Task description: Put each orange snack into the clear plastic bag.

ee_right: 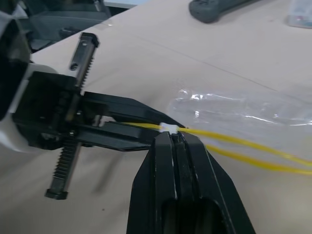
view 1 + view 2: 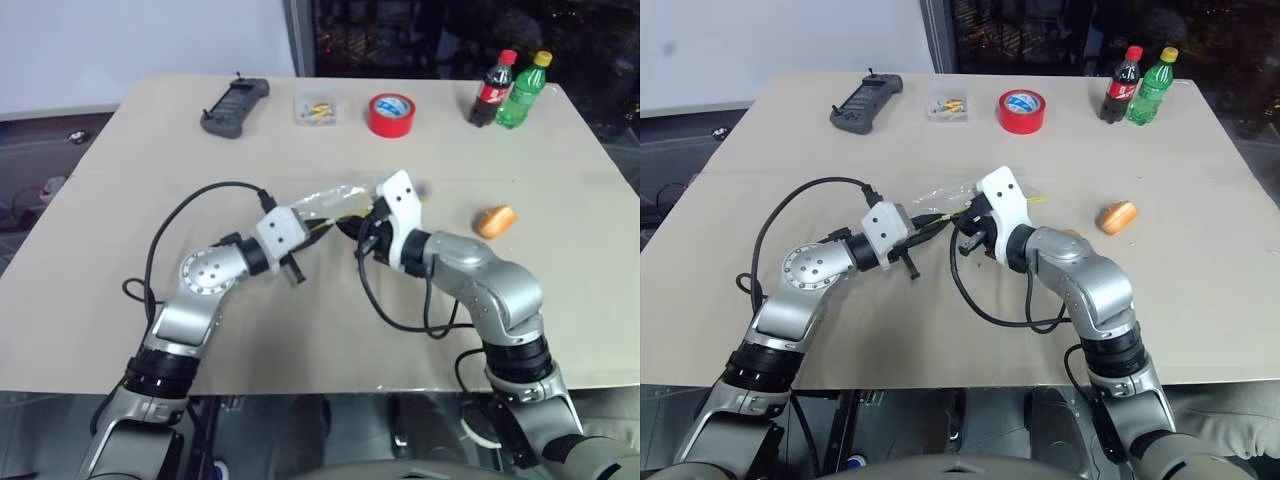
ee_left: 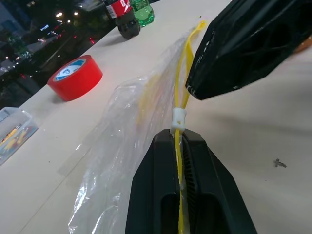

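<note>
Both arms are meeting over the middle of the tabletop (image 2: 110, 200), the left one holding the clear plastic bag (image 2: 330, 200) up between them. The left gripper (image 3: 181, 146) is clenching its fingers on the bag's yellow strip (image 3: 184, 68), right at the small white slider (image 3: 179, 118), and the right gripper (image 1: 176, 141) is just beside the same strip, its fingers pressed tight together. The step in hand is judged to be opening the bag's mouth, since nothing orange is showing inside it. One orange snack (image 2: 495, 220) is lying on the tabletop well apart, off to the robot's right; a second is not clearly made out. Next, the right gripper probably needs to be spreading the mouth, then fetching the snack while the left is keeping the bag open
</note>
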Controlling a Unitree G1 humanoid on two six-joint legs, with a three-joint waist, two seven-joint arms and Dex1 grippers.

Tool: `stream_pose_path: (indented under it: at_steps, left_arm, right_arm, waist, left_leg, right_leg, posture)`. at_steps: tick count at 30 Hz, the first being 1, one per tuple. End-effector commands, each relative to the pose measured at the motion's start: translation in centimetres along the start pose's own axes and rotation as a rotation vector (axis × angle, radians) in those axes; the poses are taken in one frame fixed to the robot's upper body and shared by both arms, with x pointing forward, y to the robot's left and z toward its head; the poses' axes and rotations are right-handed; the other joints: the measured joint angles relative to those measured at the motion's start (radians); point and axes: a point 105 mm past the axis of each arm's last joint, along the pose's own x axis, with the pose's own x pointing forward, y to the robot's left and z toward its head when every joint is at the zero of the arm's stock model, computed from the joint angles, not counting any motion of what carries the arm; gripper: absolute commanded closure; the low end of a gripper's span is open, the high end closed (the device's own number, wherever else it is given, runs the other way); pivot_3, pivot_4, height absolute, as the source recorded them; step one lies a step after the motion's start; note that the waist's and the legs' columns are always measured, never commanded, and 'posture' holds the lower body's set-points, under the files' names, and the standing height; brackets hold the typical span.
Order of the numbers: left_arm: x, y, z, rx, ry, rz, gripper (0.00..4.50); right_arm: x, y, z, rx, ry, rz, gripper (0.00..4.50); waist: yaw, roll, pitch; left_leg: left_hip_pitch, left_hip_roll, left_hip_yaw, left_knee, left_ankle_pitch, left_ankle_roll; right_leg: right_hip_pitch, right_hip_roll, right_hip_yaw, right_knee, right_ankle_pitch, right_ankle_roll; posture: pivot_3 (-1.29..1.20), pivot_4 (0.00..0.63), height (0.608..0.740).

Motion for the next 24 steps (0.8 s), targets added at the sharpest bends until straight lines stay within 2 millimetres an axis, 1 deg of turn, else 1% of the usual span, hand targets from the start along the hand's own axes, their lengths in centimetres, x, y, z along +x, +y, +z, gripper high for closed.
stream_pose_path:
  at_steps: [1, 7, 10, 12, 14, 17, 24]
  left_arm:
    - [-0.2, 0.4, 1.4, 0.030, -0.045, 0.011, 4.50]
    - [-0.2, 0.1, 1.6, 0.038, -0.051, 0.002, 4.50]
    - [-0.2, 0.0, 1.6, 0.039, -0.051, -0.003, 4.50]
    - [-0.2, 0.0, 1.6, 0.035, -0.049, 0.003, 4.50]
    - [-0.2, 0.2, 1.6, 0.032, -0.047, 0.008, 4.50]
    - [-0.2, 0.2, 1.6, 0.032, -0.044, 0.007, 4.50]
    - [-0.2, -0.2, 1.8, 0.034, -0.048, -0.003, 4.50]
  right_arm:
    - [0.0, -0.4, 1.2, -0.018, -0.048, -0.029, 4.44]
    - [0.3, -1.1, 0.8, -0.016, -0.038, -0.064, 4.44]
    - [0.4, -1.2, 1.0, -0.005, -0.052, -0.068, 4.44]
    - [0.2, -0.6, 1.1, -0.003, -0.056, -0.028, 4.44]
    - [-0.4, 0.6, 1.1, -0.011, -0.052, 0.053, 4.44]
    - [-0.8, 1.0, 1.2, -0.006, -0.058, 0.074, 4.44]
    - [-0.4, -0.9, 1.4, 0.013, -0.069, -0.030, 4.44]
  waist:
    - [0.000, 0.000, 0.000]
    - [0.000, 0.000, 0.000]
    - [0.000, 0.000, 0.000]
    - [0.000, 0.000, 0.000]
    - [0.000, 0.000, 0.000]
    - [0.000, 0.000, 0.000]
    - [0.000, 0.000, 0.000]
  left_leg:
    - [0.000, 0.000, 0.000, 0.000, 0.000, 0.000]
    - [0.000, 0.000, 0.000, 0.000, 0.000, 0.000]
    - [0.000, 0.000, 0.000, 0.000, 0.000, 0.000]
    - [0.000, 0.000, 0.000, 0.000, 0.000, 0.000]
    - [0.000, 0.000, 0.000, 0.000, 0.000, 0.000]
    - [0.000, 0.000, 0.000, 0.000, 0.000, 0.000]
    - [0.000, 0.000, 0.000, 0.000, 0.000, 0.000]
  right_leg:
    - [0.000, 0.000, 0.000, 0.000, 0.000, 0.000]
    - [0.000, 0.000, 0.000, 0.000, 0.000, 0.000]
    - [0.000, 0.000, 0.000, 0.000, 0.000, 0.000]
    - [0.000, 0.000, 0.000, 0.000, 0.000, 0.000]
    - [0.000, 0.000, 0.000, 0.000, 0.000, 0.000]
    - [0.000, 0.000, 0.000, 0.000, 0.000, 0.000]
    - [0.000, 0.000, 0.000, 0.000, 0.000, 0.000]
  posture:
    - [0.00, 0.150, 0.740]
    - [0.00, 0.150, 0.740]
    - [0.00, 0.150, 0.740]
    - [0.00, 0.150, 0.740]
    - [0.00, 0.150, 0.740]
    - [0.00, 0.150, 0.740]
    - [0.00, 0.150, 0.740]
